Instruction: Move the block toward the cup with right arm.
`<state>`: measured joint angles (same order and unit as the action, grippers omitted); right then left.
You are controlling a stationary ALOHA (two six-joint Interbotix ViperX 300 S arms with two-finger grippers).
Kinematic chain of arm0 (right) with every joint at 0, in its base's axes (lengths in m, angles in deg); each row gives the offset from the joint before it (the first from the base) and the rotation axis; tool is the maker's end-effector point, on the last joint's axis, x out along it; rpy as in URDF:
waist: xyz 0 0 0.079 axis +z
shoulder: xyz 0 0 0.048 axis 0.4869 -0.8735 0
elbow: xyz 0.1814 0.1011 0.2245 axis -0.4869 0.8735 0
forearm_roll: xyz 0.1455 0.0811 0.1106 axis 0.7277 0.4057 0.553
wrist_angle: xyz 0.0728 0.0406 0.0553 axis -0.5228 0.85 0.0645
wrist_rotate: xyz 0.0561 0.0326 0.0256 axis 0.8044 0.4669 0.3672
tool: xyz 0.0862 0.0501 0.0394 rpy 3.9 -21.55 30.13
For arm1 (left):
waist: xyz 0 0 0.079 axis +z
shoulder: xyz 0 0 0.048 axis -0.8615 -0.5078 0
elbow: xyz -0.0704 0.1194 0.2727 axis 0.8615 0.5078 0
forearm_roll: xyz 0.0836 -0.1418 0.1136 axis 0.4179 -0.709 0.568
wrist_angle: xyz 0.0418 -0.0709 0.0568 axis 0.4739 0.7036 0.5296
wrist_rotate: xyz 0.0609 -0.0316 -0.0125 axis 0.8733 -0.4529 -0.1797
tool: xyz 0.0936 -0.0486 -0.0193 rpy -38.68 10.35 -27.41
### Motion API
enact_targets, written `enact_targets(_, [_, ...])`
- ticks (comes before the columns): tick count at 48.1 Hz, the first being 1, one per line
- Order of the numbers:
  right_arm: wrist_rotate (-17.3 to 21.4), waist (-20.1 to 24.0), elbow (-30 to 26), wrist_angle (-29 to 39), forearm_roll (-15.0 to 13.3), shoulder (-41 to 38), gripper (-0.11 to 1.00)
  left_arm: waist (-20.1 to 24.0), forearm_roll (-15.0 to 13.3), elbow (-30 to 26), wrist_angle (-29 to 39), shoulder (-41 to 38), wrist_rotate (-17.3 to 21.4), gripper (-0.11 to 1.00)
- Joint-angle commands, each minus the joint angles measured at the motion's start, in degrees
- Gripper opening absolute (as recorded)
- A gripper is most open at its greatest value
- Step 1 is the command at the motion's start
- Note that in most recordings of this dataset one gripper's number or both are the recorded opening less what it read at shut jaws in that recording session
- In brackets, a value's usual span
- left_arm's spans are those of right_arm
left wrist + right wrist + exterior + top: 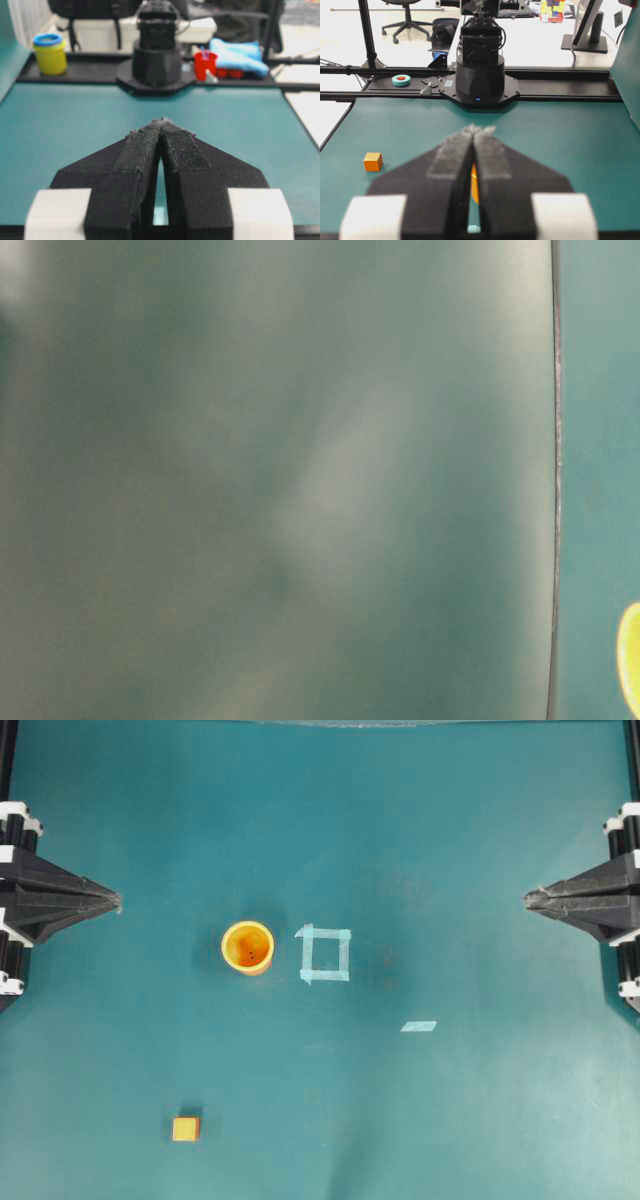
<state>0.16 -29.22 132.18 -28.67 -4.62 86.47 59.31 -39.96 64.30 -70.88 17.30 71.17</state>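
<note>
Pressing fingers together at both sides: right gripper [528, 899] and left gripper [117, 902] pinching nothing, hanging at opposite edges of the teal table [450, 1120]. Sitting near the front left, well apart from both grippers: the block [185, 1128]. Standing upright just beside the tape square [325, 954]: the cup [247, 947].

No legible text, labels, brands or numbers were found in any view; distant background items were too blurred to read.
</note>
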Motion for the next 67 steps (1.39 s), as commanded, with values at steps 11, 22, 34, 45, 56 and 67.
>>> enact_targets(11, [-0.44,-0.09,-3.25,2.64,-0.70,-0.53,0.00,0.18,0.35,-1.76,0.09,-0.53,-0.44,0.00])
enact_targets(22, [-0.35,-0.09,-3.87,2.99,-0.70,-0.79,0.01,0.18,0.26,-1.76,0.53,-0.70,-0.44,0.00])
enact_targets(34, [-0.18,-0.09,-4.13,3.08,-0.70,-2.11,0.17,0.18,0.35,-1.76,1.76,-0.70,-0.44,0.00])
enact_targets(45, [-0.18,0.00,-5.89,4.48,-0.70,-4.48,0.43,0.18,0.35,-1.76,1.76,-0.62,-0.44,0.00])
enact_targets(56, [-0.09,-0.09,-9.23,5.10,-0.79,-9.58,0.55,0.18,0.26,-1.76,1.85,-0.62,-0.44,0.00])
enact_targets(67, [-0.53,-0.09,-13.89,5.27,-1.49,-17.14,0.58,0.18,0.35,-1.76,1.85,-0.70,-0.44,0.00])
